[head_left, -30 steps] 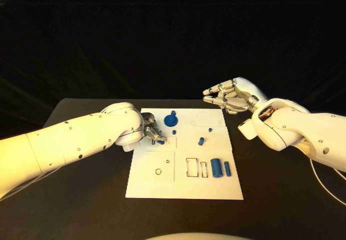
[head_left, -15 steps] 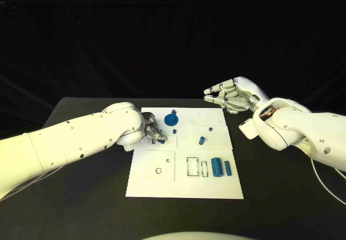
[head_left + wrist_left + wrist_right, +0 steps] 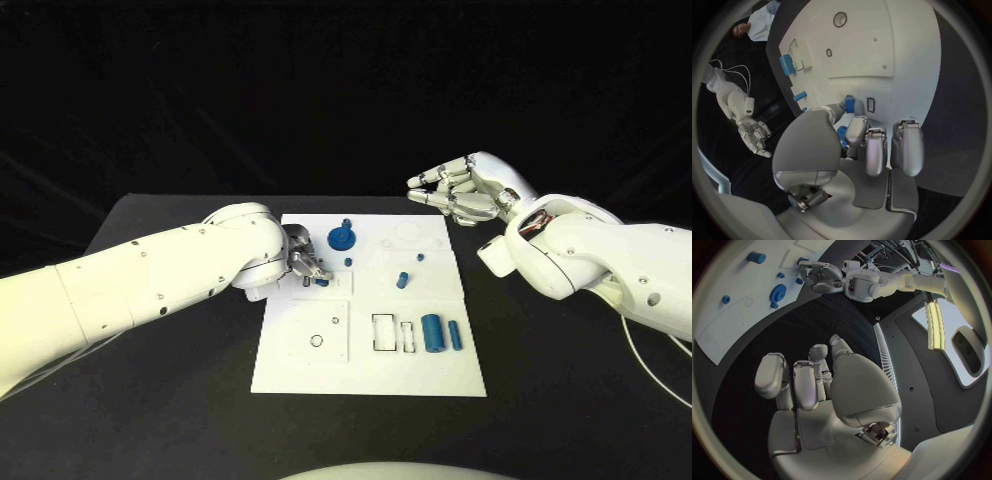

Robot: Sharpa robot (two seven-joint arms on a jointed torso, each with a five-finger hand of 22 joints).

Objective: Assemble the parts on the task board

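1. Comparing with a second earlier, almost nothing had shifted: the left hand [image 3: 300, 262] stayed low over the task board [image 3: 433, 370], fingers working at one spot near its left edge, so the insertion looked still in progress.
2. The left hand pinched a small blue part [image 3: 849, 103] between thumb and fingertips, holding it down against the board beside a small rectangular slot [image 3: 871, 104].
3. The right hand [image 3: 459, 193] stayed lifted beyond the board's far right corner, fingers loosely curled, grasping nothing.
4. Two blue cylinders [image 3: 441, 334] and the blue gear [image 3: 342, 239] lay untouched on the board.
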